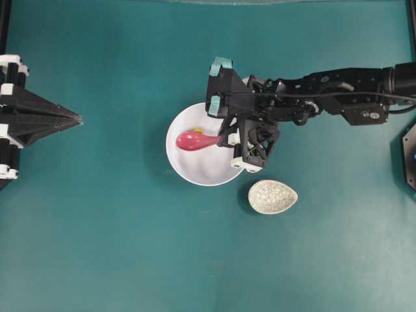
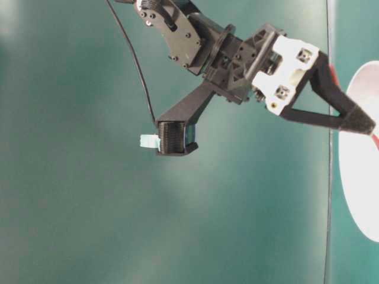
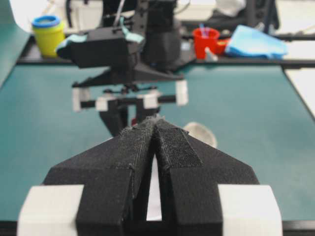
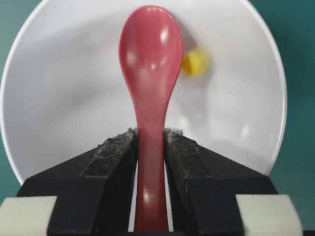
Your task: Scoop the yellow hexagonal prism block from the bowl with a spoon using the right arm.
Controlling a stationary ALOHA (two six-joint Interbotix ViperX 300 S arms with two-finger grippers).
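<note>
The right arm's jaws (image 4: 150,140) are clamped on the handle of the glossy red-pink soup spoon (image 4: 150,64), its scoop inside the large white bowl (image 4: 74,98). The tiny yellow hexagonal block (image 4: 195,62) lies just right of the scoop. Best to slide the scoop's rim under it, then lift level. The left arm's jaws (image 3: 155,130) rest closed, empty.

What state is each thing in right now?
Right hand: shut on the spoon's handle.
Spoon: held over the bowl, scoop empty.
Yellow block: in the bowl, beside the scoop, not scooped.
Bowl: upright on the table, holding only the block.
Left hand: shut, holding nothing, well away from the bowl.
Spoon rest: empty, beside the bowl.
</note>
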